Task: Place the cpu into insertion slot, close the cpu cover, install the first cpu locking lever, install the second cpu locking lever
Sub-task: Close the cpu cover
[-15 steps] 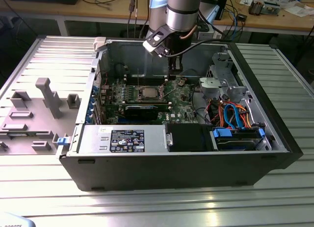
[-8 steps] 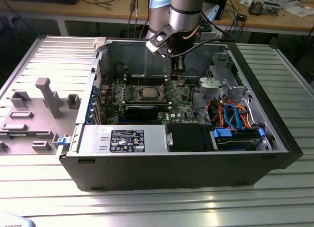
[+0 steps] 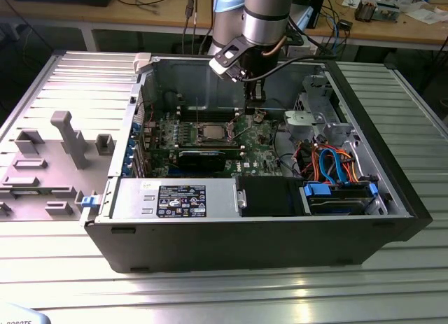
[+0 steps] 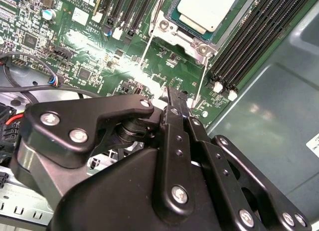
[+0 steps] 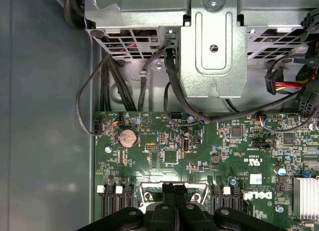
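Note:
The cpu [image 4: 207, 6] lies flat in the insertion slot [image 3: 210, 133] on the green board, its silvery top uncovered, and the cpu cover [image 4: 167, 25] stands open. Two thin wire levers [image 4: 146, 49] [image 4: 203, 76] run out from the socket's corners towards my gripper. In the exterior view the open cover, seen edge-on, stands upright beside the socket. My gripper [image 4: 173, 94] [image 5: 174, 187] [image 3: 255, 94] hangs just above the board a short way from the socket, to the exterior view's right of it. Its black fingers are pressed together with nothing between them.
The open computer case [image 3: 392, 198] lies on a ribbed metal table. Inside are a black graphics card [image 3: 201, 158], a power supply [image 3: 175, 198], a metal drive cage [image 3: 318, 114] and blue and orange cables [image 3: 336, 166]. Memory slots [image 4: 259, 36] flank the socket. A grey fixture [image 3: 63, 138] stands outside.

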`<state>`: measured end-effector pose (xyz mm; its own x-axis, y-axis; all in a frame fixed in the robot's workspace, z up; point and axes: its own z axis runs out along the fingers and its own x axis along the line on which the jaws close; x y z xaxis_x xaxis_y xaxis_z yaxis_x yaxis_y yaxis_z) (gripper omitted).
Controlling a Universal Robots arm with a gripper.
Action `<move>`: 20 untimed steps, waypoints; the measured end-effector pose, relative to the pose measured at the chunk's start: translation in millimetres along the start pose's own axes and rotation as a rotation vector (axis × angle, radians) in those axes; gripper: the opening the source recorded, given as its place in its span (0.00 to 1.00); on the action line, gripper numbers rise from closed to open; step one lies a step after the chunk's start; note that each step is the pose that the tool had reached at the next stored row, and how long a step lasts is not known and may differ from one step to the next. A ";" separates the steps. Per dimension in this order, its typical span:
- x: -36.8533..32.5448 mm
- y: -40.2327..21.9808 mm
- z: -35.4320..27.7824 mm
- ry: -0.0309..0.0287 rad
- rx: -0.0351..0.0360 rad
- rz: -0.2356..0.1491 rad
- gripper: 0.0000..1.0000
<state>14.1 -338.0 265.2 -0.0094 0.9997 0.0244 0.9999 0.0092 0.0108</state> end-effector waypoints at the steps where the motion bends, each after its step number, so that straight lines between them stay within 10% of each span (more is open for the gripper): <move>1: 0.0 0.0 0.0 0.0000 0.0000 0.000 0.11; 11: 0.0 0.4 0.0 -0.0003 0.0000 0.000 0.11; 17: 1.1 24.1 5.2 -0.0020 0.0002 -0.004 0.11; 20: 0.9 24.5 13.2 -0.0017 0.0040 -0.033 0.11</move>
<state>38.7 -336.6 252.3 -0.0429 0.9988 0.0224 0.9991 0.0427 0.0077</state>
